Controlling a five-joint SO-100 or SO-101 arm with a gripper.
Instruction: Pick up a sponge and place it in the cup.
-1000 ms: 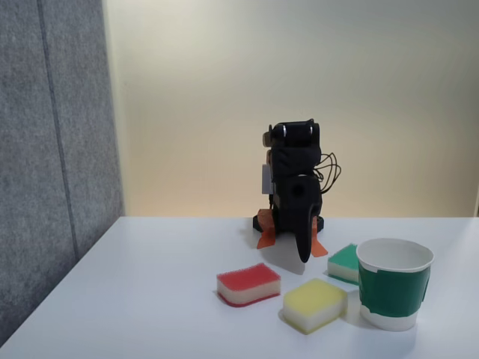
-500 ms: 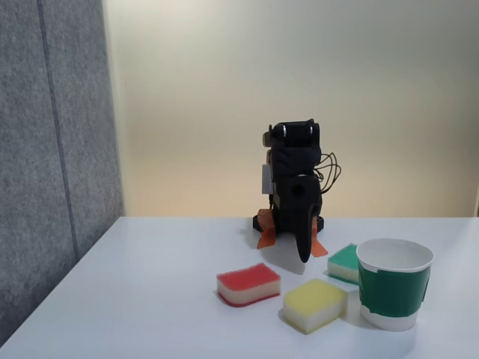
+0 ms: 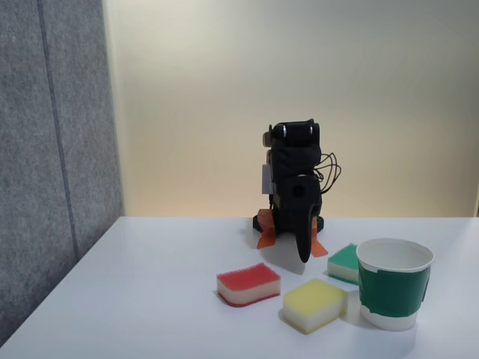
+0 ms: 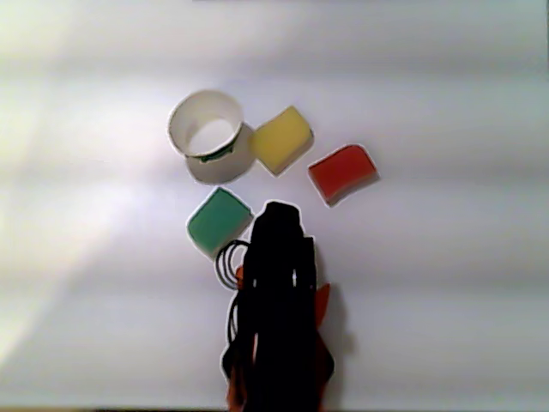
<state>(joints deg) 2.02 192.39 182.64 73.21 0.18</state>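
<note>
While the arm sits folded at the back of the white table, every sponge lies free on the surface.

Arm: the black arm (image 3: 293, 187) is folded upright over its base in the fixed view; in the other view it is a dark shape (image 4: 279, 318) that reaches up from the bottom edge.

Gripper: the gripper (image 3: 304, 253) points down, close to the table, with its tip near the green-topped sponge. I cannot tell if its fingers are apart or together, because they read as one dark shape. It holds nothing.

Sponge: the sponge (image 3: 248, 283) with the red top lies flat on the table (image 3: 150, 299), apart from the gripper. In the fixed view it is left of the yellow-topped sponge; in the other view it (image 4: 342, 172) is on the right.

Cup: the cup (image 3: 394, 293) stands upright at the right in the fixed view, with its mouth open and nothing seen inside in the other view (image 4: 206, 129).

Yellow-topped sponge: it (image 3: 314, 304) lies just beside the cup, between the cup and the red one, also in the other view (image 4: 281, 139).

Green-topped sponge: it (image 3: 345, 262) lies behind the cup in the fixed view, partly hidden by it; in the other view it (image 4: 220, 221) is just beside the arm's tip.
</note>
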